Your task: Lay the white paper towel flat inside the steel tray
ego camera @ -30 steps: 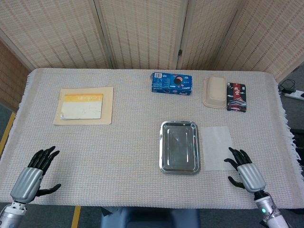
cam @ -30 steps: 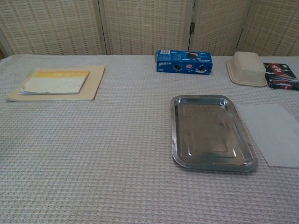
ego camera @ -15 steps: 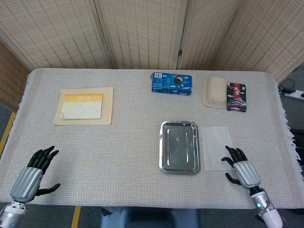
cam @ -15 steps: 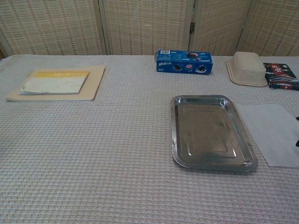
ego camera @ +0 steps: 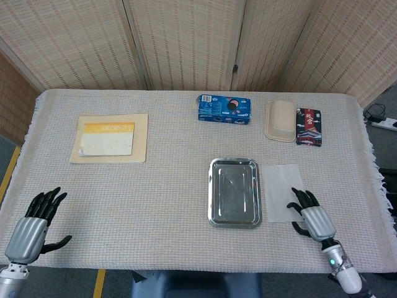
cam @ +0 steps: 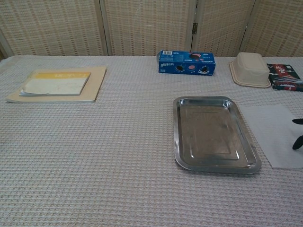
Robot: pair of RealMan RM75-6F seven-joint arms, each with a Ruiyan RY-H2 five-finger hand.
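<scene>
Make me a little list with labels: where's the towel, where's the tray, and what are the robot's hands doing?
towel: flat on the table, just right of the tray, not in it
tray: steel, nothing in it
right hand: open, fingers over the towel's near right corner
left hand: open, at the near left edge, holding nothing
</scene>
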